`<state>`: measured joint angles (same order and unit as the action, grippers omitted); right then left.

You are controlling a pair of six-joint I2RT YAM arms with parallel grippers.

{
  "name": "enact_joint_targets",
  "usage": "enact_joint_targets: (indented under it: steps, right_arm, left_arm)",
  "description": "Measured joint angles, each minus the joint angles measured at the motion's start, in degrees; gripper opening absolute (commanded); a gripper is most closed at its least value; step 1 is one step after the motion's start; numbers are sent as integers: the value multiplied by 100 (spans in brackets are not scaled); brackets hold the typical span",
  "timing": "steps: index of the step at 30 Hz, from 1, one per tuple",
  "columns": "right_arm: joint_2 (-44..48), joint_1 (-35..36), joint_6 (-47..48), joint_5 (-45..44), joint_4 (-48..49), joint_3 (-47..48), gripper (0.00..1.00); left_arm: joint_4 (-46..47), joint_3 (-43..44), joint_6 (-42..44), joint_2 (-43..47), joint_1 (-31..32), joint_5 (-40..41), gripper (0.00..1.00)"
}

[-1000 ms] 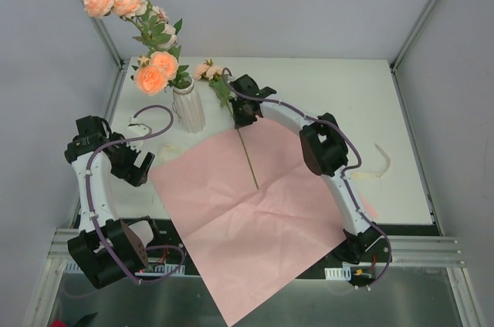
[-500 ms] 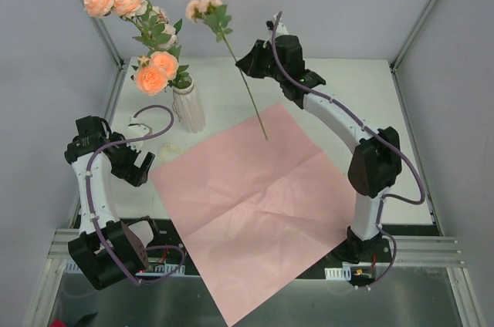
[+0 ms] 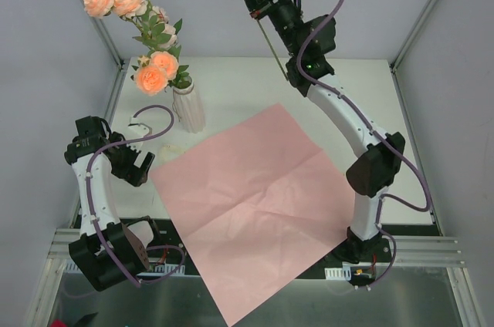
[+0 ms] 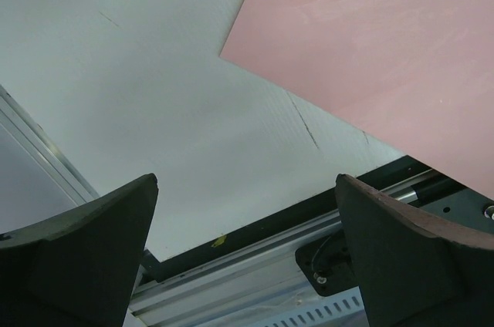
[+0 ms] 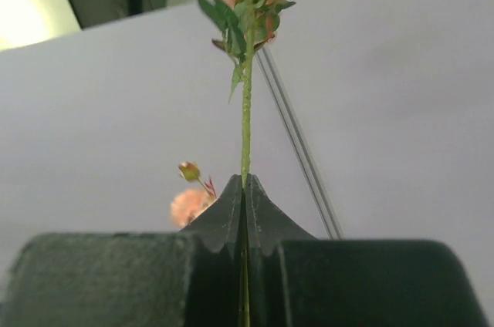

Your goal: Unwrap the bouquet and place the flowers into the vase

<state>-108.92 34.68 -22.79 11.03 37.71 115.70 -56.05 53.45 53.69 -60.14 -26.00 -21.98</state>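
Jaws of right gripper [image 5: 244, 188] pinch a rose stem [image 5: 246, 111] high up, left gripper [image 4: 245, 203] wide and idle; bring stem end over vase [image 3: 189, 107] mouth, lower upright past roses [image 3: 153, 72] already in.

Right gripper [image 3: 258, 12] was held high above the tabletop [image 3: 363, 96], clamped on a thin flower stem [image 3: 269, 48]. Roses [image 3: 152, 72] were seen in the white vase [image 3: 188, 109]. Pink wrapping paper [image 3: 255, 203] was laid flat, unfolded. Left gripper [image 3: 137, 166] was parked low beside its left corner.
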Motion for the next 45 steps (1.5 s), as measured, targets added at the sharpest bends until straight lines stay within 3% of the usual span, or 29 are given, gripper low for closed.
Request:
enact_joint_targets:
  steps: [4, 9, 12, 15, 17, 20, 23, 28, 35, 40, 45]
  right_arm:
    - [-420, 146, -105, -114, 1235, 341, 0]
    - [-927, 413, -127, -114, 1582, 584, 0]
    - [-732, 511, -85, -109, 1740, -284, 0]
    - [-129, 527, 264, -92, 1626, -1740, 0]
    - [435, 535, 728, -79, 1060, -2647, 2]
    - [1143, 549, 1576, -13, -284, -3115, 55]
    - [1687, 557, 2505, 20, -1526, -3136, 73]
    - [2232, 435, 3818, 20, -3121, -3370, 77]
    - [1797, 273, 5648, 157, -6111, -2691, 79]
    - [1690, 361, 6898, 284, -7324, -2643, 86]
    - [1580, 490, 7687, 684, -7932, -2382, 90]
  left_arm:
    - [-2, 0, 2, 15, 0, 4, 99]
    - [-7, 2, 2, 17, 0, 4, 99]
    - [-15, 4, 4, 20, 0, 4, 99]
    - [-26, 4, 9, 31, 0, 4, 99]
    - [-31, 4, 13, 39, 0, 2, 99]
    - [-42, 4, 31, 55, 0, 0, 99]
    - [-48, 7, 44, 59, 0, 2, 99]
    - [-48, 7, 46, 66, 0, 0, 99]
    - [-48, 7, 59, 79, 0, 0, 99]
    - [-48, 7, 59, 79, 0, 2, 99]
    - [-48, 9, 57, 79, 0, 2, 99]
